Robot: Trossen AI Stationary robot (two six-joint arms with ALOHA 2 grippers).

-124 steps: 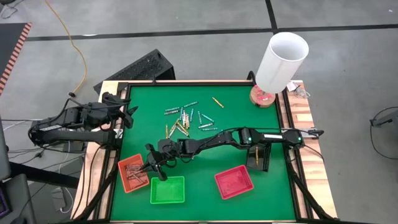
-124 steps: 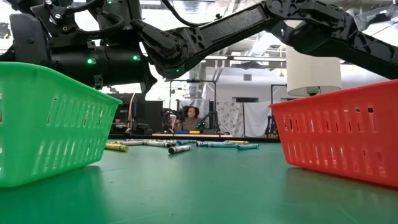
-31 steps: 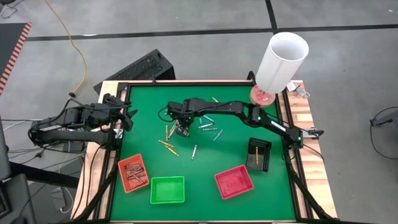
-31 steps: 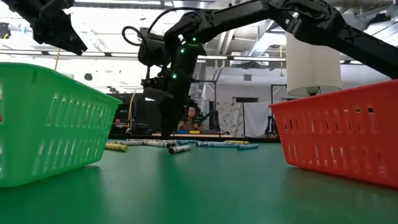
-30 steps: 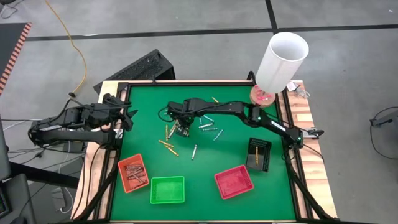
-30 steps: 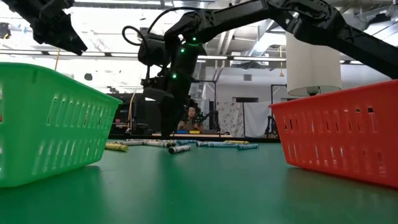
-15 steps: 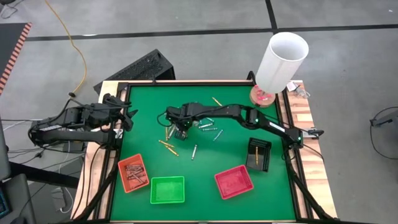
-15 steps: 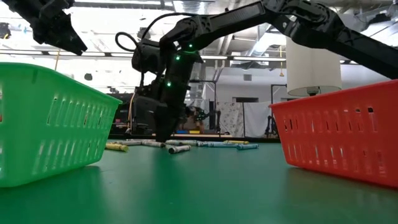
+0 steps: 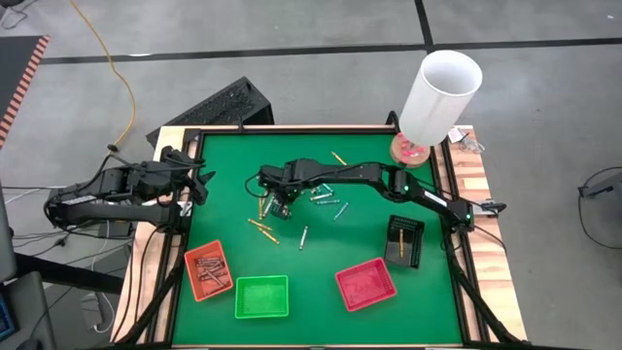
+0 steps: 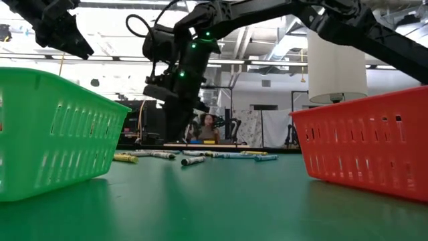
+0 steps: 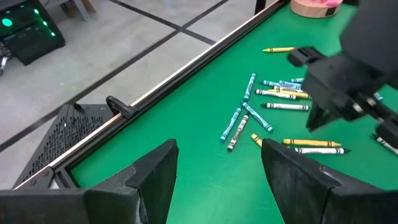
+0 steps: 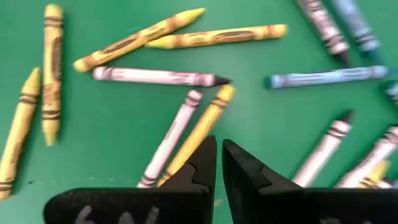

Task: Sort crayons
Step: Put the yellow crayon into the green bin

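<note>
Many crayons (image 9: 301,194) lie loose on the green mat in its far middle part; they also show in the low view (image 10: 190,159) and the left wrist view (image 11: 280,93). My right gripper (image 9: 280,202) hangs a little above the left end of that scatter, also seen in the low view (image 10: 175,130). Its fingers (image 12: 219,158) are shut with nothing between them, over a yellow crayon (image 12: 202,130) and a grey crayon (image 12: 173,138) lying side by side. My left gripper (image 11: 217,171) is open and empty at the table's left edge (image 9: 199,180).
Near the front edge stand an orange tray (image 9: 208,270) with reddish-brown crayons, a green tray (image 9: 261,297) and a red tray (image 9: 366,284). A black tray (image 9: 403,240) holding a yellow crayon stands at the right. A tall white cylinder (image 9: 439,92) stands at the far right corner.
My right gripper has dipped down, tipped, towards the crayons and now hangs above them.
</note>
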